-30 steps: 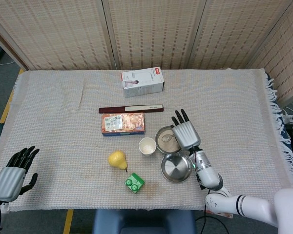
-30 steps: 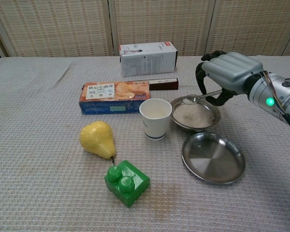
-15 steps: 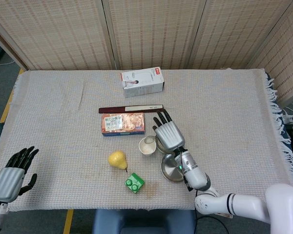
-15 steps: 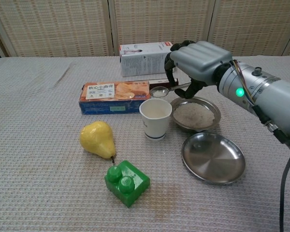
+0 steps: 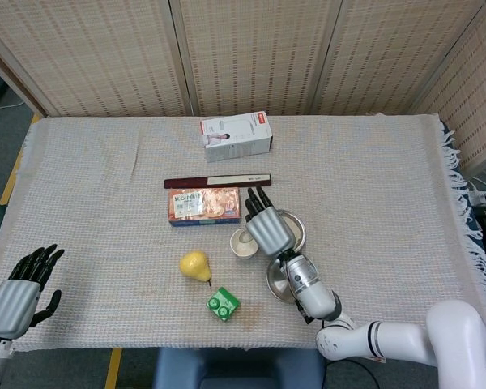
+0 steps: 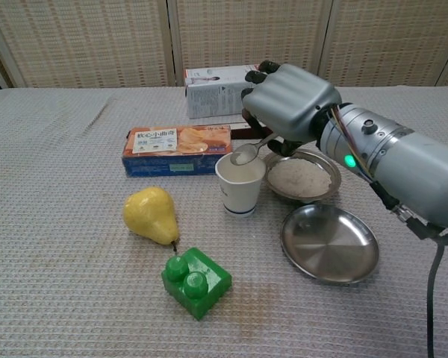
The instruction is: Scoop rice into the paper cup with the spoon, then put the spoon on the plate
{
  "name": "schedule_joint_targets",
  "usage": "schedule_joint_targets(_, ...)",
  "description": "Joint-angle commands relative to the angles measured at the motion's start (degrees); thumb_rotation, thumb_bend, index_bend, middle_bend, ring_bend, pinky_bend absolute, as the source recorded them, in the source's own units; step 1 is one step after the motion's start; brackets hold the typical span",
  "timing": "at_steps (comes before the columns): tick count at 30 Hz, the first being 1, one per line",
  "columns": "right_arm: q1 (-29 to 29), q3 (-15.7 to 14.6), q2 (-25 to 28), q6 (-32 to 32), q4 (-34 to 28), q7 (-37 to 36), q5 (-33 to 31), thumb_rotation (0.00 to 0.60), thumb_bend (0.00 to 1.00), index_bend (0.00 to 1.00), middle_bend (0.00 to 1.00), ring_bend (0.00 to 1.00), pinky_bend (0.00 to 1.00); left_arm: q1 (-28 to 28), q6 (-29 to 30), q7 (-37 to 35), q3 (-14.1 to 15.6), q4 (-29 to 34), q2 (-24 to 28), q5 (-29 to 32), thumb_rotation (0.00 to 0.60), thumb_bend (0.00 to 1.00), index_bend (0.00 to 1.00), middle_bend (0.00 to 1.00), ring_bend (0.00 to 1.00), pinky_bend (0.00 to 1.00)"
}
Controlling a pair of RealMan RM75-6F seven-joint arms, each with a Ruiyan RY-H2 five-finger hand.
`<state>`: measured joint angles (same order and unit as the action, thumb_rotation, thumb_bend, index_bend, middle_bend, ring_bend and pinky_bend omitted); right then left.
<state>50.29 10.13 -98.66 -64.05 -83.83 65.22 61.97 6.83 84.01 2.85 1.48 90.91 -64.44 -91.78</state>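
**Spoon bowl over the cup mouth**

The right hand (image 6: 290,101) is gripping the small metal spoon (image 6: 248,152) by its handle, fingers curled around it, and is hanging above the white paper cup (image 6: 240,182). The spoon bowl is tilting down just over the cup's rim, carrying a pale load that looks like rice. In the head view the same hand (image 5: 266,227) is covering part of the cup (image 5: 242,244), so the spoon cannot be made out there.

The round metal bowl of rice (image 6: 302,177) is standing just right of the cup, partly under the hand. The empty shiny metal plate (image 6: 329,243) is lying nearer the camera, close to the rice bowl, with nothing on it.

The left hand (image 5: 16,292) is hovering above the near left corner of the cloth-covered tabletop (image 5: 105,178), fingers spread apart, holding nothing, well apart from everything else.

Around the cup: a yellow pear (image 6: 151,215) to its left, a green toy brick (image 6: 196,282) in front of the pear, an orange-and-blue snack box (image 6: 177,149) behind, a dark flat bar (image 5: 217,181) beyond that, and a white carton (image 6: 228,89) at the back.
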Motion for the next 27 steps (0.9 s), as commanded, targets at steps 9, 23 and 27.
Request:
schedule_joint_targets(9, 4.2, -3.3, 0.0, 0.1, -1.6, 14.7, 0.2, 0.600, 0.37, 0.72, 0.22, 0.00, 0.00, -0.4, 0.9, 1.6, -0.6, -0.6, -0.5, 0.6, 0.600, 0.48, 0.00, 0.00, 0.00, 0.13)
schedule_joint_targets(23, 9.3, -8.2, 2.7, -0.7, -5.6, 37.4, -0.6, 0.600, 0.37, 0.72, 0.22, 0.00, 0.00, -0.4, 0.6, 1.2, -0.2, -0.1, -0.4, 0.0, 0.600, 0.48, 0.00, 0.00, 0.00, 0.13)
schedule_joint_targets(27, 10.0, -10.1, 4.6, -0.2, -7.3, 39.7, 0.6, 0.600, 0.37, 0.72, 0.22, 0.00, 0.00, -0.5, 0.6, 1.6, -0.5, -0.2, -0.5, 0.8, 0.600, 0.48, 0.00, 0.00, 0.00, 0.13)
